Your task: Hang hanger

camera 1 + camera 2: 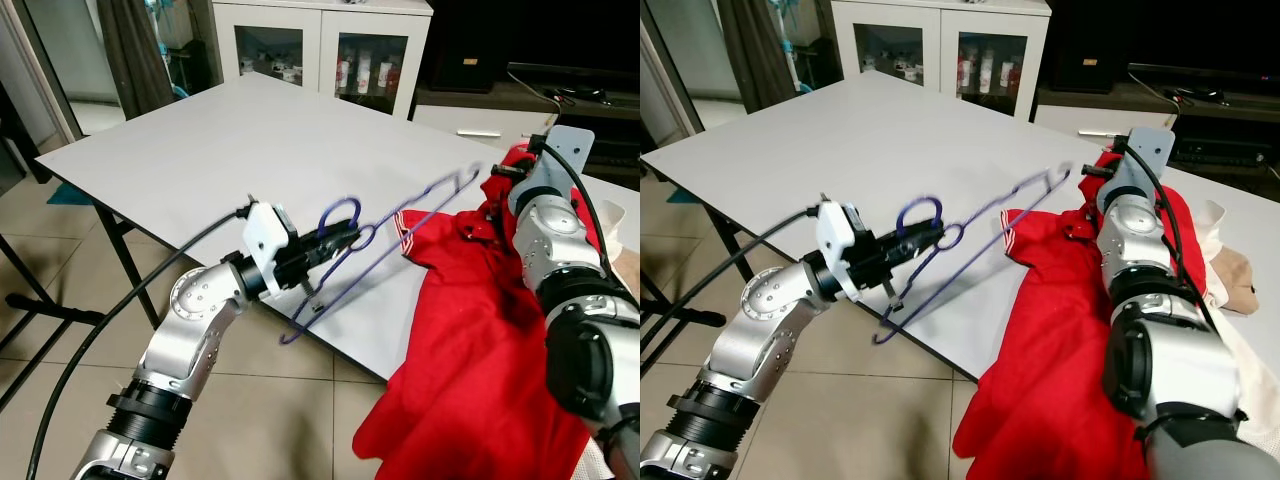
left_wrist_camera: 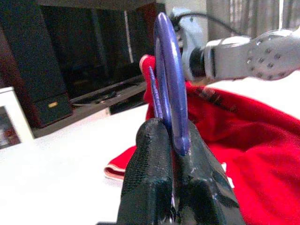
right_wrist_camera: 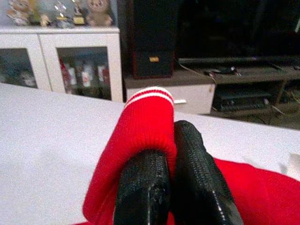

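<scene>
Left pincer (image 1: 345,240) is clenching the thin purple wire hanger (image 1: 385,252) by its hook, long axis slanting up toward the right pincer (image 3: 171,164), which is pinching the red knit garment (image 1: 480,350) over the white table (image 1: 250,150).

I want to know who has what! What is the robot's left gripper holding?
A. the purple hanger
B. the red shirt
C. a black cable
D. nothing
A: the left gripper is shut on the hook end of the purple hanger, held up over the table edge, while the right gripper pinches the red shirt.
</scene>
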Available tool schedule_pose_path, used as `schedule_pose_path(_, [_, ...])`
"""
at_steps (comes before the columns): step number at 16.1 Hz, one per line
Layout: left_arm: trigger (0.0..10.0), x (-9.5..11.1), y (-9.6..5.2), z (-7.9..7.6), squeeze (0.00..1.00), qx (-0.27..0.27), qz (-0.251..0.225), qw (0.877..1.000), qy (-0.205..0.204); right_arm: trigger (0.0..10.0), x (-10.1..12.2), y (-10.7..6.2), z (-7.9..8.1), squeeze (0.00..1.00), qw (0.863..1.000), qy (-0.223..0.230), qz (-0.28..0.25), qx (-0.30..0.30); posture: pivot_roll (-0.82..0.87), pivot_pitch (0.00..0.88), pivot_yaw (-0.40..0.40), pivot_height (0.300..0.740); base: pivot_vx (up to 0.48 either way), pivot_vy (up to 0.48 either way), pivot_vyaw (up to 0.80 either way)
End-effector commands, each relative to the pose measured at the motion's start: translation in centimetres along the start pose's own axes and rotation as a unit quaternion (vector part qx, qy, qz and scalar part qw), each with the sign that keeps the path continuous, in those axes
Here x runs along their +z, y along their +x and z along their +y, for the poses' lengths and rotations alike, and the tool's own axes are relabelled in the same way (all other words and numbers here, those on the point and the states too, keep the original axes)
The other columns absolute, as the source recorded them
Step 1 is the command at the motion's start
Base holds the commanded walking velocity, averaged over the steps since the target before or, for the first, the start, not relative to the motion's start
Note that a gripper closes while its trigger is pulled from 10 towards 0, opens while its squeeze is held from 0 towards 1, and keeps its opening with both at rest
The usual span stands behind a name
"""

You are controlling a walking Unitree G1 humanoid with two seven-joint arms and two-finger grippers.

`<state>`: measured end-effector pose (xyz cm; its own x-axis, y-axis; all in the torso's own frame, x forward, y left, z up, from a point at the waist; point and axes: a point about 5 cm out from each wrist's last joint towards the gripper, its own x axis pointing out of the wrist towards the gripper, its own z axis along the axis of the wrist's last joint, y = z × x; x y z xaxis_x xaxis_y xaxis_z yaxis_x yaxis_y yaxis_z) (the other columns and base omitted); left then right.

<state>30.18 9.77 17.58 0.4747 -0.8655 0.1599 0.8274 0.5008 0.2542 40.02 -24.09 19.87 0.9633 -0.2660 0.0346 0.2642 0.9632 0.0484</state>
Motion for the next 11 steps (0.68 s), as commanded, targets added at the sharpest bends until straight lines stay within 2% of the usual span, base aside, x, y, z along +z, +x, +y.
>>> schedule_pose_path(1, [10.0, -0.2, -0.1, 0.1, 0.0, 0.012, 0.009, 1.0, 0.009, 0.0, 0.2, -0.1, 0.4, 0.0, 1.0, 0.001, -0.021, 0.016, 0.09, 0.024, -0.028, 0.74, 0.0, 0.0, 0.0])
schedule_pose_path(2, [10.0, -0.7, -0.2, 1.0, 0.0, 0.064, 0.027, 0.997, 0.031, 0.0, 0.0, -0.6, 1.1, 0.0, 0.998, 0.0, -0.044, 0.037, 0.1, 0.025, -0.03, 0.74, 0.0, 0.0, 0.0])
schedule_pose_path(3, [10.0, -0.7, -0.3, 2.3, 0.0, 0.138, 0.028, 0.989, 0.045, 0.0, -0.3, -1.2, 1.7, 0.0, 0.997, -0.001, -0.063, 0.052, 0.09, 0.025, -0.027, 0.74, 0.0, 0.0, 0.0])
schedule_pose_path(4, [10.0, -0.6, -0.5, 3.3, 0.0, 0.204, 0.016, 0.978, 0.034, 0.0, -0.6, -1.6, 2.2, 0.0, 0.995, 0.005, -0.073, 0.064, 0.09, 0.025, -0.027, 0.74, 0.0, 0.0, 0.0])
schedule_pose_path(5, [10.0, -0.5, -0.5, 3.6, 0.0, 0.227, 0.009, 0.973, 0.025, 0.0, -0.7, -1.8, 2.5, 0.0, 0.994, 0.008, -0.078, 0.07, 0.09, 0.024, -0.027, 0.74, 0.0, 0.0, 0.0])
schedule_pose_path(7, [10.0, -0.4, -0.5, 4.1, 0.0, 0.316, -0.006, 0.949, 0.02, 0.0, -1.0, -2.6, 3.5, 0.0, 0.992, 0.018, -0.087, 0.094, 0.09, 0.024, -0.027, 0.74, 0.0, 0.0, 0.0])
schedule_pose_path(8, [10.0, -1.1, -0.5, 4.0, 0.0, 0.339, 0.013, 0.94, 0.01, 0.0, -1.3, -2.9, 4.0, 0.0, 0.991, 0.017, -0.082, 0.108, 0.08, 0.023, -0.02, 0.74, 0.0, 0.0, 0.0])
schedule_pose_path(10, [10.0, -2.3, -0.7, 3.3, 0.0, 0.345, 0.064, 0.935, 0.041, 0.0, -1.7, -4.1, 4.8, 0.0, 0.981, -0.003, -0.092, 0.168, 0.08, 0.022, -0.019, 0.74, 0.0, 0.0, 0.0])
schedule_pose_path(11, [10.0, -2.5, -0.9, 3.2, 0.0, 0.352, 0.074, 0.932, 0.049, 0.0, -1.5, -4.8, 5.0, 0.0, 0.974, -0.02, -0.111, 0.197, 0.08, 0.022, -0.019, 0.74, 0.0, 0.0, 0.0])
